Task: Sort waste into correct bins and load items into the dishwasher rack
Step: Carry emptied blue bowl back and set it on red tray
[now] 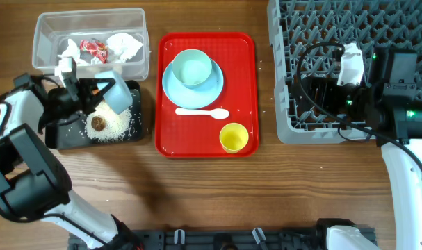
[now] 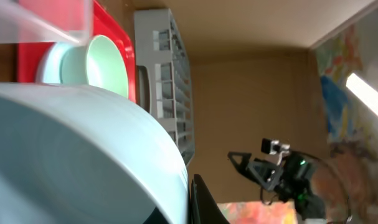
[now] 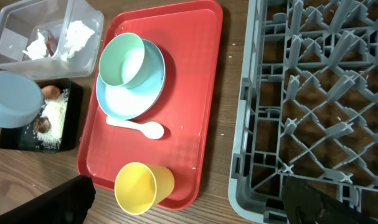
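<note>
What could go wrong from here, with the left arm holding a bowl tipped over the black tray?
1. The left gripper seems to hold the tilted bowl by its rim; it may slip when moved.
2. Rice lies close to the edge of the black tray, so more grains could land on the table.
3. The way to the dishwasher rack crosses the red tray, where the yellow cup could get knocked.

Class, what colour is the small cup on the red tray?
Yellow. The small cup shows best in the right wrist view.
</note>
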